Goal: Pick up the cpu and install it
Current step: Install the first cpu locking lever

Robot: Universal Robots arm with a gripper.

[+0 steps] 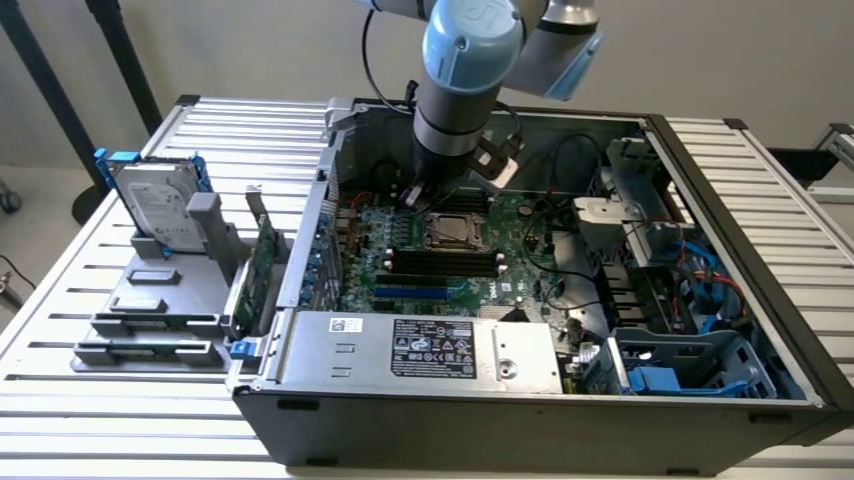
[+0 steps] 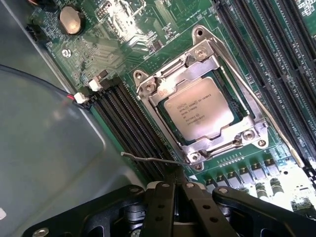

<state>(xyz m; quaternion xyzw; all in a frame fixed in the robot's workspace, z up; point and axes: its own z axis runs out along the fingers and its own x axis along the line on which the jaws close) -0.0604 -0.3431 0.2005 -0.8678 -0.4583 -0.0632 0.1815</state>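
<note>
Fingers (image 2: 173,190) of the gripper (image 2: 174,200) were pressed together, empty, just above the cpu (image 2: 198,108) seated in its motherboard socket (image 2: 155,89).

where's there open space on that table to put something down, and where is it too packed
Free: the slatted table in front of the grey parts stand, and its strip on the exterior view's right of the computer case. Crowded: inside the case, around the cpu under the arm.
</note>
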